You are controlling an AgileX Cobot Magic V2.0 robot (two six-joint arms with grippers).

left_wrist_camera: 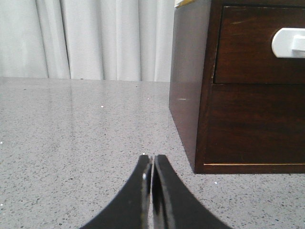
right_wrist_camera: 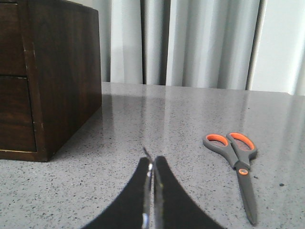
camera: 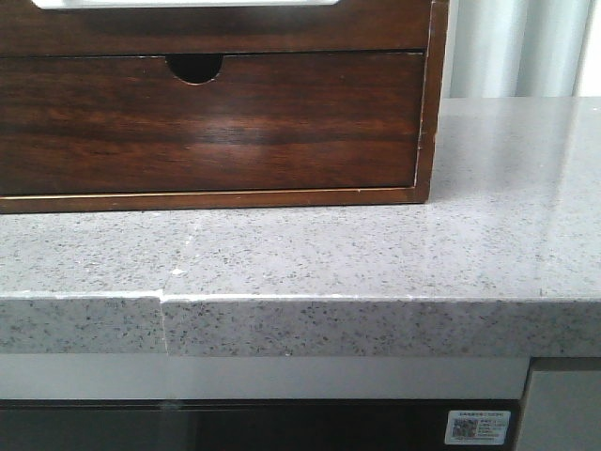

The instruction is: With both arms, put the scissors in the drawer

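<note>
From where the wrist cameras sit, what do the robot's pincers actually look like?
Both look alike. The left gripper and right gripper each show two smooth, glossy black fingers, broad at the base and curving inward to thin tips. No cables, markings or padding are visible, and the arms themselves are out of view.

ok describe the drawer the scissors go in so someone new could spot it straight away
Find the dark wooden cabinet standing on the speckled grey counter. It has two stacked drawer fronts; the drawer you want is the upper one. It carries a wide, round-cornered white handle, while the lower drawer has only a small half-round notch.
</note>
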